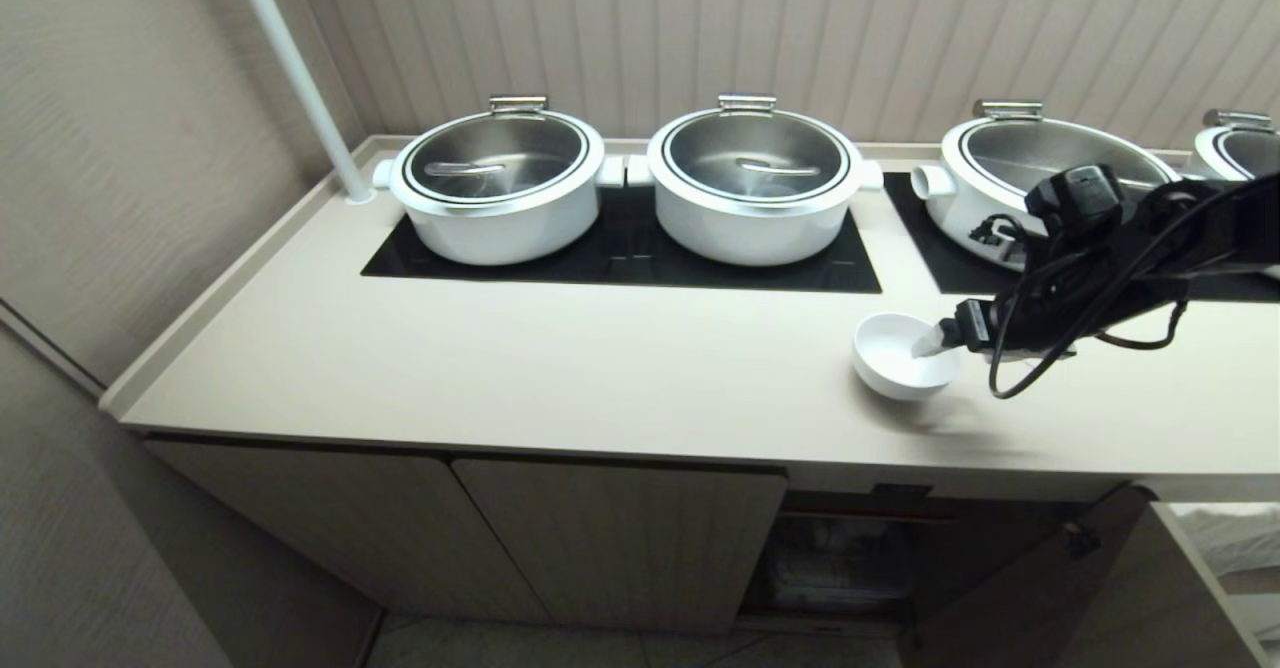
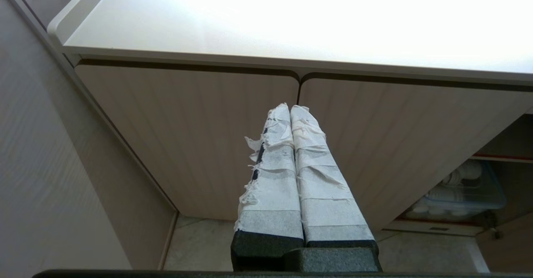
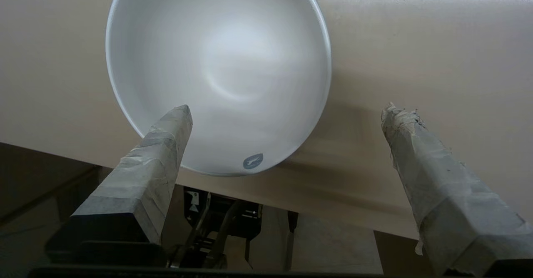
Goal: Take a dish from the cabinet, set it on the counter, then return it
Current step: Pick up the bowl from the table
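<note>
head: high, down on counter (image 1: 600, 368) | left wrist: low, facing cabinet (image 2: 187, 136) | right wrist: close over dish (image 3: 216, 70)

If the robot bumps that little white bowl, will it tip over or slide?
The bowl looks rounded and glossy, so on the smooth counter it would probably slide rather than tip. It seems stiff ceramic, likely to chip if it falls off the near edge. The open right gripper straddles its rim, one finger over the inside.
</note>
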